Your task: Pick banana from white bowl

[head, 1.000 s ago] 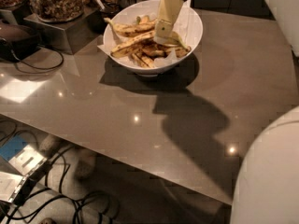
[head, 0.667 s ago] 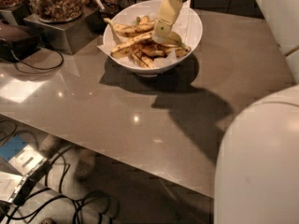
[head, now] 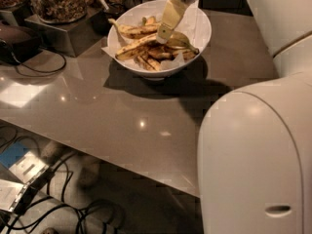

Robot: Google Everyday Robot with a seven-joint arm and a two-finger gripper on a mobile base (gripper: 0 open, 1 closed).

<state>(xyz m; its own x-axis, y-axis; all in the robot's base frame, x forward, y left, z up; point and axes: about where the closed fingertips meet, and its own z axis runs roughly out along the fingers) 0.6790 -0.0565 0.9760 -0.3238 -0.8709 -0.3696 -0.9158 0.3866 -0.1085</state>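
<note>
While the arm housing [head: 253,155] swelled across the right foreground, the gripper [head: 163,37] dipped slightly lower-left into the white bowl [head: 203,27], near the banana [head: 132,31]. Banana lay unlifted in the bowl; grip state couldn't be told; grasp probably next.

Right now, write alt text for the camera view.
A robot arm's tool points down into a white bowl of speckled bananas on a grey table. A jar of nuts stands behind, left; the robot's white body fills the right.
</note>
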